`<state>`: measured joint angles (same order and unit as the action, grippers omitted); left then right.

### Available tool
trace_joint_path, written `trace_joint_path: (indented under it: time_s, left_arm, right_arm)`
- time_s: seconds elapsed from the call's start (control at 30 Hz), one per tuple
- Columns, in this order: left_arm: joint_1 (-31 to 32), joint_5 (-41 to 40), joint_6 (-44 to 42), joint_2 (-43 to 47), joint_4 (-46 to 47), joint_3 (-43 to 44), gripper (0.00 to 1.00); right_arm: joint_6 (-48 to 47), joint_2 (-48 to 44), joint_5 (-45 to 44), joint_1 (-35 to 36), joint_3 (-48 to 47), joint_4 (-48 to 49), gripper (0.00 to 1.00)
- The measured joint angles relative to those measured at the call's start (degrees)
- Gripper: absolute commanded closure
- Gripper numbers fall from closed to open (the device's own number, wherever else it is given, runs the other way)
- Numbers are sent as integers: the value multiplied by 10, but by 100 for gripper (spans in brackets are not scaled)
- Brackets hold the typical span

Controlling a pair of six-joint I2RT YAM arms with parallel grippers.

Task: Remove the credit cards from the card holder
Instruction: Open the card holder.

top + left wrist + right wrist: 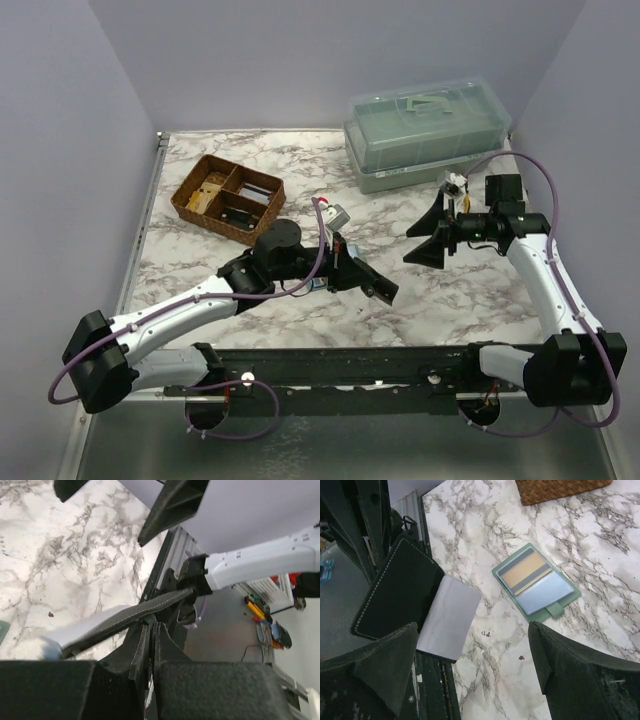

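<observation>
Wallet [400, 592] black, stitched, rectangular; tabletop [495, 655] veined marble.

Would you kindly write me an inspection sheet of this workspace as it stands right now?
Surface: white-and-grey marbled tabletop, a few small dark specks.
Job's things: small black stitched bifold wallet held part-open above the table, a pale grey-blue face showing; card or lining, cannot tell.
Clutter: flat green tabbed sleeve lying on the marble; brown wicker divided tray holding small items; clear lidded plastic box at the back.
Grippers: left pincer shut on the wallet; right pincer open, empty.
Cables: purple cable looping over the left arm, another along the right.
Surroundings: plain pale lilac walls on three sides.
</observation>
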<state>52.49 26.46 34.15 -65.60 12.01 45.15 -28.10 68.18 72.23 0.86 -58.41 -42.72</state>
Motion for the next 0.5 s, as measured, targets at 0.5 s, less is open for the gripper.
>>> trace_joint_path:
  time_s: [0.5]
  left_arm:
    - [-15,91,-36,-33,-111,54,100]
  right_arm:
    - [-69,-20,49,2,87,13,1]
